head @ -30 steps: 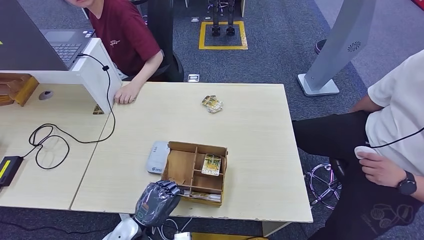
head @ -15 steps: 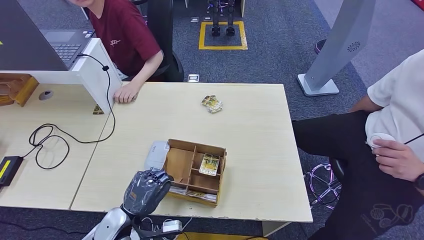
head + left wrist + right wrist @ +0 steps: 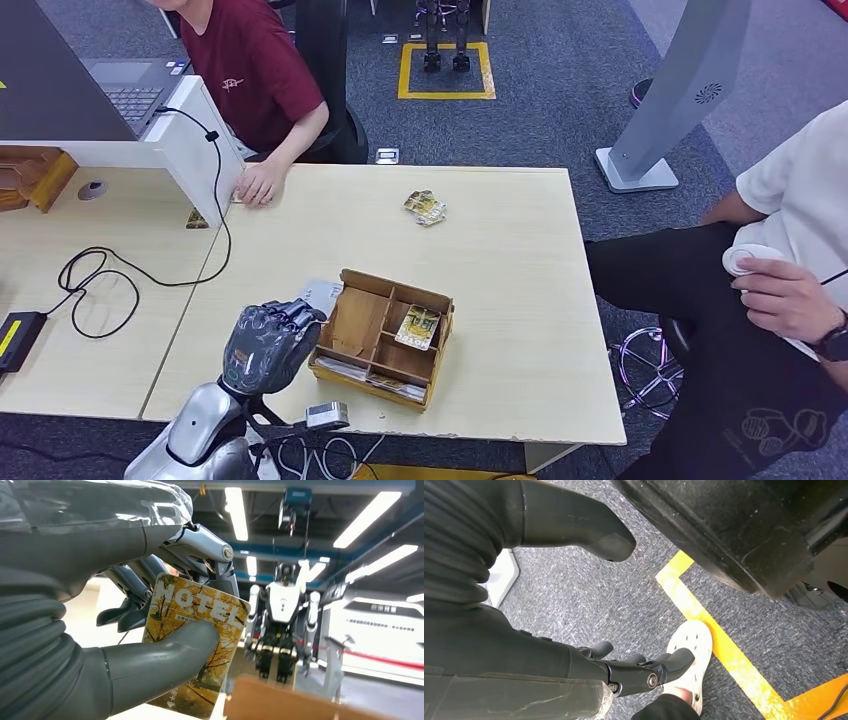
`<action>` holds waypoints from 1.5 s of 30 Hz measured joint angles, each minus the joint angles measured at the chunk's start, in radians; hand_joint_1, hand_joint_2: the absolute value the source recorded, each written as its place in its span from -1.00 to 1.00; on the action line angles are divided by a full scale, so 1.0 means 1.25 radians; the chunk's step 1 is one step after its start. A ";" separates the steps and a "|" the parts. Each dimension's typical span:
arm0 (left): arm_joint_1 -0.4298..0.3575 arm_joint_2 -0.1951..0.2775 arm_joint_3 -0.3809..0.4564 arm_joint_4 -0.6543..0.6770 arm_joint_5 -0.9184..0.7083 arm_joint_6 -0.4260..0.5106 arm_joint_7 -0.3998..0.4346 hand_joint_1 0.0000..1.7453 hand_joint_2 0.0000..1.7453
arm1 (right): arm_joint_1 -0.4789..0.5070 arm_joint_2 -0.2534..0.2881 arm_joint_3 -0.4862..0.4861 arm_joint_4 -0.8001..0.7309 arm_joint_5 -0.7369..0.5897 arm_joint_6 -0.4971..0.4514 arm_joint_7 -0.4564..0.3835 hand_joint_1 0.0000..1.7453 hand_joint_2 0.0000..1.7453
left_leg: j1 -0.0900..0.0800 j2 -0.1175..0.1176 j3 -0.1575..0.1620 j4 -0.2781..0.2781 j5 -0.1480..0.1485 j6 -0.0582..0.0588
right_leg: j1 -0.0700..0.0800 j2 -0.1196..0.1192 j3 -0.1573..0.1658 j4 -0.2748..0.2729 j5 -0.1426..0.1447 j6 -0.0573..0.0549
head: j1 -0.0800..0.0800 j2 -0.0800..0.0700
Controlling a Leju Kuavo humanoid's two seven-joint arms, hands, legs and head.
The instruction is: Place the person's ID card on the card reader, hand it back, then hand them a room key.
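Left hand (image 3: 266, 345) sat in the lower left of the head view, above the near edge of the table (image 3: 500, 250), just left of the wooden box (image 3: 383, 338); in the left wrist view the same hand (image 3: 125, 610) pinched a room key (image 3: 196, 642) between its thick thumb and the darker fingers (image 3: 200, 550), the card upright with "HOTEL" printed across a picture of yellow trees. The right hand (image 3: 589, 630) hung over grey carpet (image 3: 589, 590) marked with a yellow line (image 3: 724, 645), its fingers spread and holding nothing; a white shoe (image 3: 688, 650) lay just beyond its fingertips.

The wooden box stood in the lower middle of the head view, split into compartments; another card (image 3: 422, 328) leaned in one of its right-hand compartments, and more cards lay flat in the slot along its near side. A white card reader (image 3: 320, 293) peeked out between the left hand and the box's far left corner. A small pile of cards (image 3: 425, 208) lay near the table's far edge, well apart from the box; whether the ID card was among them could not be told.

A person in a dark red shirt (image 3: 250, 70) sat at the upper left, one hand (image 3: 260, 185) resting on the far left corner of the table; a second person in white (image 3: 800, 190) sat at the right edge of the frame, holding a small white object (image 3: 745, 260).
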State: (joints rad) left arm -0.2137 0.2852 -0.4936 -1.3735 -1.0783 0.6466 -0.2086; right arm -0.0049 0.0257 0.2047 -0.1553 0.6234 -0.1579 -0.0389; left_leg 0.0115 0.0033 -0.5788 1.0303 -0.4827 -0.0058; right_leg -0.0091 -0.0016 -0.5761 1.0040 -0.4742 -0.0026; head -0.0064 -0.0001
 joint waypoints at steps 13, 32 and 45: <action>-0.148 -0.011 0.012 -0.025 0.011 -0.089 0.053 1.00 1.00 | -0.001 0.000 -0.002 -0.001 0.013 0.001 0.000 -1.00 1.00 | 0.000 0.000 0.000 0.000 0.001 0.000 | 0.000 0.000 0.000 0.000 0.001 0.000 | 0.000 0.000; -0.271 -0.064 0.042 0.139 -0.033 -0.108 0.142 1.00 1.00 | -0.001 0.000 -0.002 -0.006 0.026 -0.007 -0.002 -1.00 1.00 | 0.000 0.000 0.000 0.000 0.001 0.000 | 0.000 0.000 0.000 0.000 0.001 0.000 | 0.000 0.000; -0.279 -0.070 0.053 0.189 -0.035 -0.104 0.147 1.00 1.00 | -0.001 0.000 -0.002 -0.006 0.026 -0.008 -0.003 -1.00 1.00 | 0.000 0.000 0.000 0.000 0.001 0.000 | 0.000 0.000 0.000 0.000 0.001 0.000 | 0.000 0.000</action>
State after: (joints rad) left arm -0.5629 0.1976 -0.4268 -1.1374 -1.1215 0.5161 -0.0243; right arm -0.0057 0.0259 0.2026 -0.1633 0.6554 -0.1678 -0.0431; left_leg 0.0117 0.0033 -0.5788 1.0306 -0.4819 -0.0061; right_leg -0.0091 -0.0013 -0.5766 1.0041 -0.4731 -0.0032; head -0.0065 0.0000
